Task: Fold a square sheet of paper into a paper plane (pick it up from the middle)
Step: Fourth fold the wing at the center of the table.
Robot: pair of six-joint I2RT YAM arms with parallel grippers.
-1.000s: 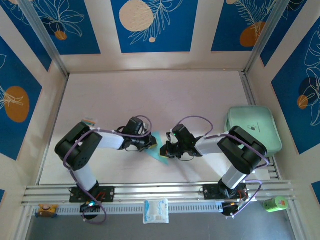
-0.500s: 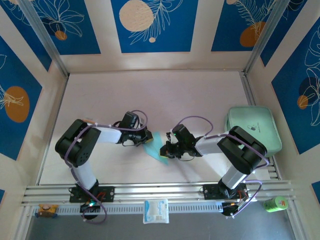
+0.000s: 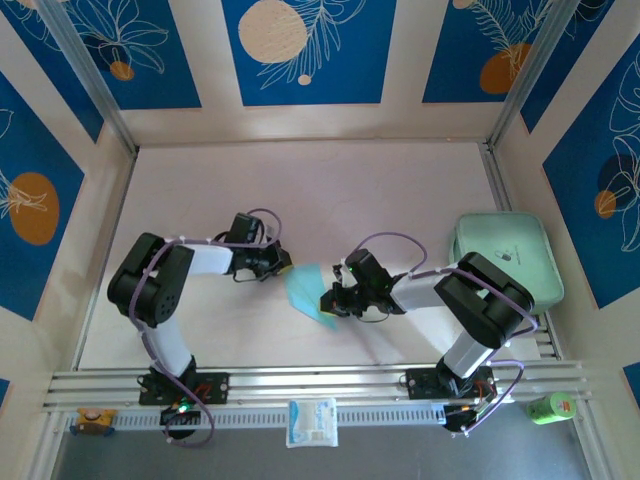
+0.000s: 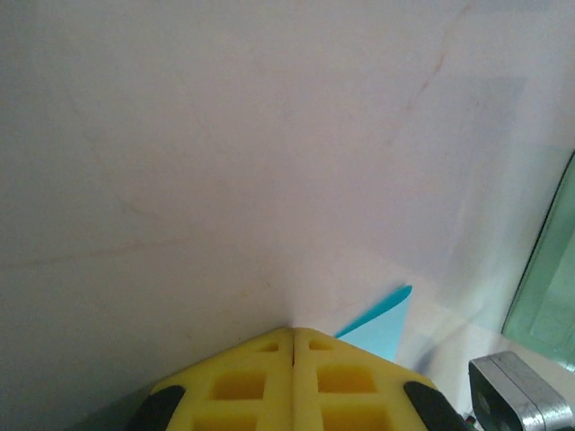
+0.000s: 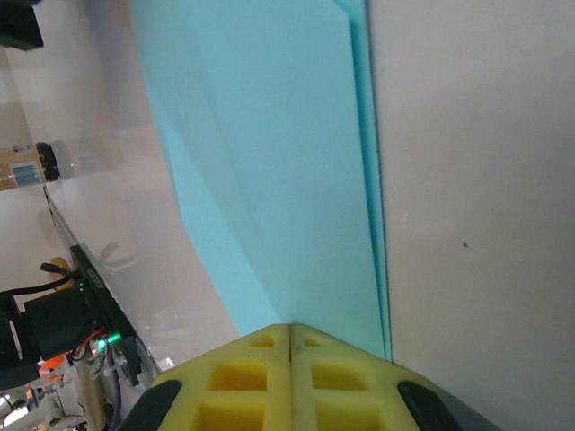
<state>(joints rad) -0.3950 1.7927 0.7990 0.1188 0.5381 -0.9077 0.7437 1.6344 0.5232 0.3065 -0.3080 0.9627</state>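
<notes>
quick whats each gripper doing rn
left gripper: jaws closed, holding nothing
right gripper: jaws closed, tips on the folded blue paper

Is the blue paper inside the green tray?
No, the blue paper is on the table between the two arms, well apart from the green tray.

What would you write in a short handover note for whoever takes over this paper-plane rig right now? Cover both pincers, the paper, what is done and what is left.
Left pincer: shut, empty, just left of the paper, not touching it.
Right pincer: shut, tips at the paper's near right edge; pinching or only pressing, unclear.
Paper: flat on the table between the arms, folded into layers, narrowing to a point.
Done: early folds.
Left: probably the remaining folds to finish the plane.
</notes>
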